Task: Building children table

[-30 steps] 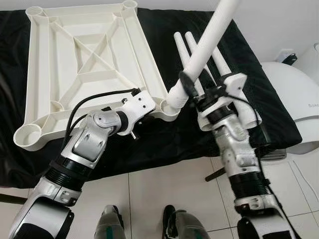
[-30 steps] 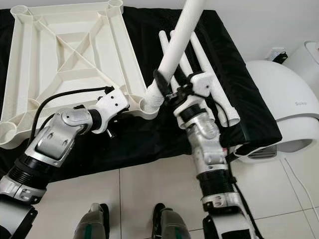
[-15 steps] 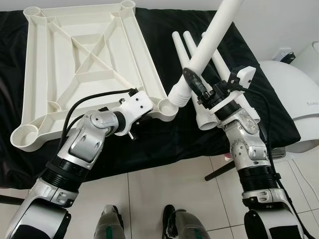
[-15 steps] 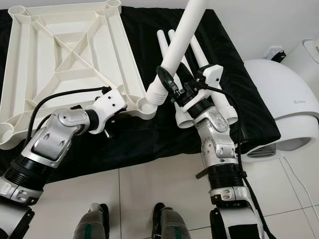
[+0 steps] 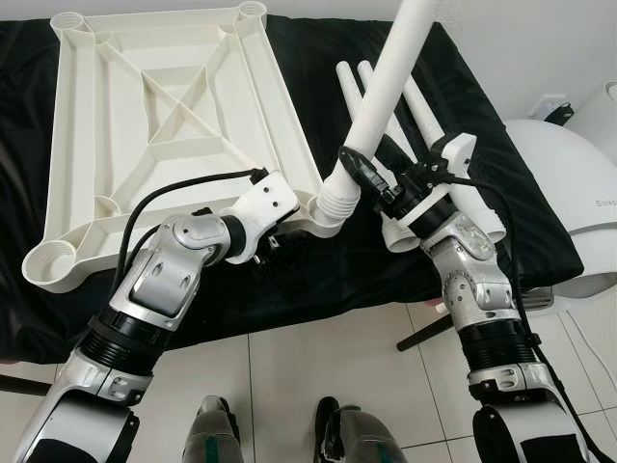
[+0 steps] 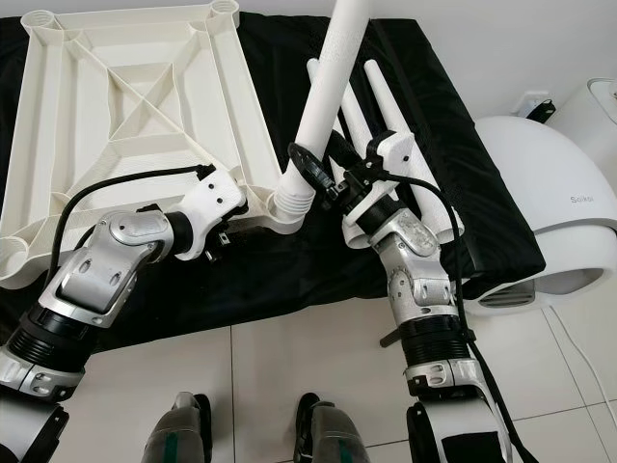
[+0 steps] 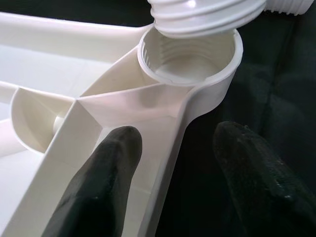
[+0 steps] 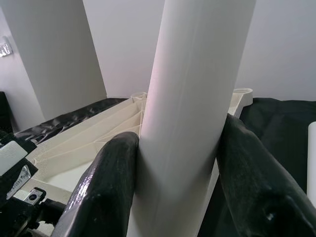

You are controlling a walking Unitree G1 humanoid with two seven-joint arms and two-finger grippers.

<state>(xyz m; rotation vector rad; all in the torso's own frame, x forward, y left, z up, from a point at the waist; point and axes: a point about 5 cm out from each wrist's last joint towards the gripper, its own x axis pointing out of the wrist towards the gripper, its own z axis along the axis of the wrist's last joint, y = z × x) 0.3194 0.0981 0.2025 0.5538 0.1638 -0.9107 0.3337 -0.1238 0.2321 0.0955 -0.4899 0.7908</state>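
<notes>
An upside-down white plastic table top (image 5: 63, 145) lies on a black cloth. Its near right corner has a threaded socket (image 7: 190, 59). My right gripper (image 5: 364, 172) is shut on a long white table leg (image 5: 390, 77), both fingers (image 8: 106, 187) pressed to its sides. The leg stands steeply tilted, its threaded end (image 7: 207, 15) right at the mouth of that socket. My left gripper (image 7: 175, 143) is open beside the same corner, one finger inside the frame's rim and the other outside over the cloth.
Three more white legs (image 5: 424, 121) lie on the cloth (image 5: 501, 164) behind my right wrist. A rounded white appliance (image 5: 569, 183) stands at the right, a cable trailing from it. My feet (image 5: 217, 434) are on the tiled floor at the cloth's front edge.
The right gripper has tipped the leg more upright and brought its threaded end closer onto the corner socket. The left gripper has stayed at the corner.
</notes>
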